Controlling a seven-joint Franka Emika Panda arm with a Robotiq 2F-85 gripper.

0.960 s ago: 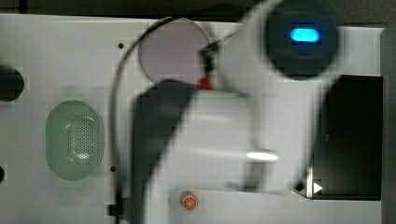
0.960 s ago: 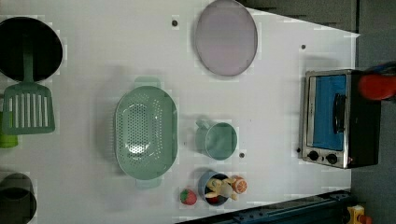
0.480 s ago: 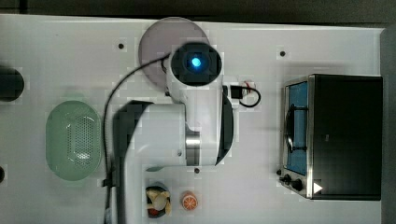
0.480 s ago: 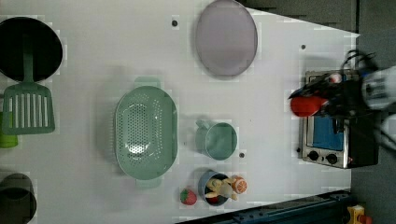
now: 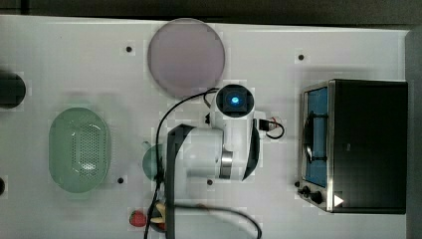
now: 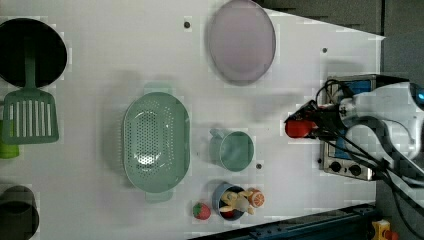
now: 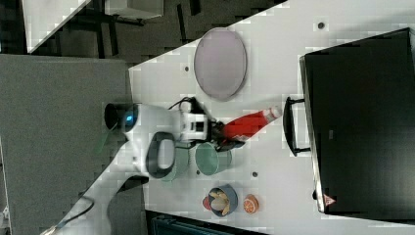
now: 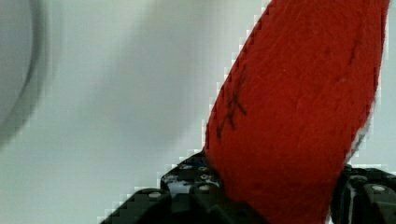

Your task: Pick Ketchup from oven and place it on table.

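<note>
My gripper (image 7: 222,132) is shut on the ketchup (image 7: 247,125), a red squeeze bottle with a white cap. The cap points toward the oven (image 7: 362,122) in the right view. In the left view the ketchup (image 6: 299,128) hangs over the white table (image 6: 100,60), just off the left view's left side of the oven (image 6: 350,165). The wrist view has the red ketchup (image 8: 303,107) between the black fingers (image 8: 187,186). From the top view the arm covers the bottle; a bit of red (image 5: 275,121) peeks out beside the oven (image 5: 368,144). The bottle does not touch the table.
A pale-purple plate (image 5: 186,57) lies at the back. A green colander (image 6: 156,142), a teal mug (image 6: 234,150), a cup of toy food (image 6: 232,200), a strawberry (image 6: 201,211), a slotted spatula (image 6: 30,120) and a black pan (image 6: 30,50) sit across the table.
The arm has carried the ketchup away from the oven toward the left view's left, out over the table. The bottle stays in the grip.
</note>
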